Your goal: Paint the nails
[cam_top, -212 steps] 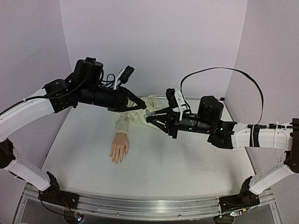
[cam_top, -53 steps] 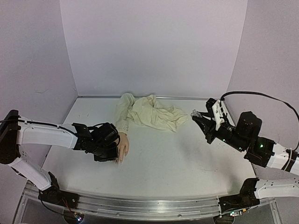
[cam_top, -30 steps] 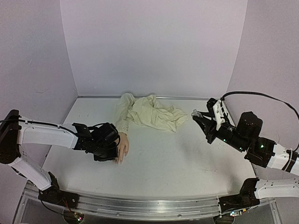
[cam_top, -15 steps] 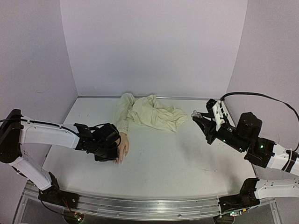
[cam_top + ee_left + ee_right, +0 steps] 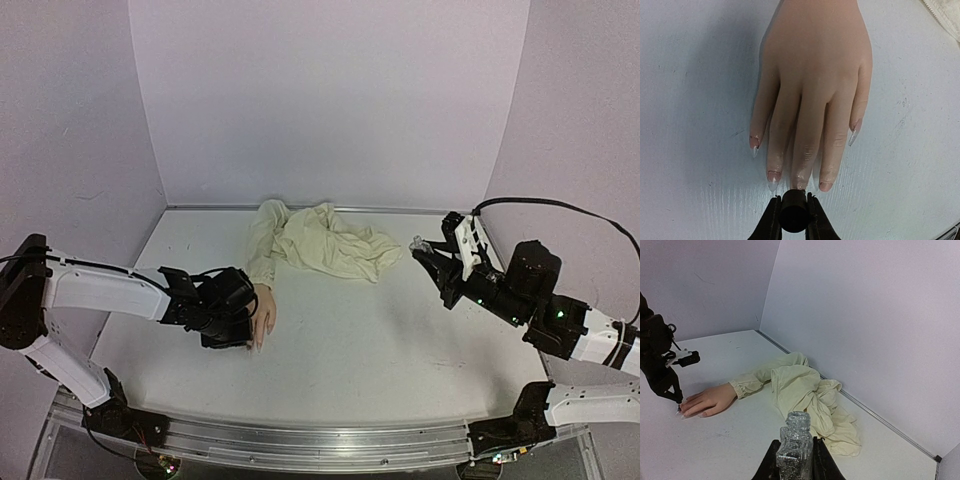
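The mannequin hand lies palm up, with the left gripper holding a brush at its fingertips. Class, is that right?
Not quite: the mannequin hand lies palm down, nails upward, as the left wrist view shows. The left gripper does hold a brush at its fingertips.

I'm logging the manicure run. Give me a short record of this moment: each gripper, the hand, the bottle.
left gripper: shut on black brush cap, at the mannequin hand's middle fingertip
right gripper: shut on open glass bottle, away from the hand
nails: long, pointed; some tinted pink
sleeve: crumpled near the back wall
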`<state>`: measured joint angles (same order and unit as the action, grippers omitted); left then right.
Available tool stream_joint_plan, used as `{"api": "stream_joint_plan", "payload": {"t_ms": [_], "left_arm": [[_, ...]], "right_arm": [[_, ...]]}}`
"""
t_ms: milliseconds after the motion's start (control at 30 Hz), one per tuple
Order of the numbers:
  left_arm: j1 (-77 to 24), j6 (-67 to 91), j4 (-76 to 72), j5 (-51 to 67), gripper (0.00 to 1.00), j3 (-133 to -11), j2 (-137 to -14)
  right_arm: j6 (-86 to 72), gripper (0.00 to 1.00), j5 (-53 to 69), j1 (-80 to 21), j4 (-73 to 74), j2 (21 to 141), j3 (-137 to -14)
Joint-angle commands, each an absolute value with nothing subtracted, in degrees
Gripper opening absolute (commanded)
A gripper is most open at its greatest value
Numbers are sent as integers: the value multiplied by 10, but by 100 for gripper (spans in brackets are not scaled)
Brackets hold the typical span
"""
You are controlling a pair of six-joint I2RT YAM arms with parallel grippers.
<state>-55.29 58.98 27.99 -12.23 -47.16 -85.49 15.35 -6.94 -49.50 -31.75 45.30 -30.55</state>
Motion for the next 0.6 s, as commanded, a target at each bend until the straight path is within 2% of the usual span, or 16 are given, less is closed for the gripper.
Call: {"api": "stream_joint_plan", "payload": {"t_ms": [0, 567], "left_arm": [[-549, 594, 272, -138, 0, -469, -846], [-549, 588, 268, -132, 0, -472, -853]], "right_arm": [[151, 0, -79, -492, -359, 440, -308], [151, 0, -80, -492, -359, 440, -307]]}}
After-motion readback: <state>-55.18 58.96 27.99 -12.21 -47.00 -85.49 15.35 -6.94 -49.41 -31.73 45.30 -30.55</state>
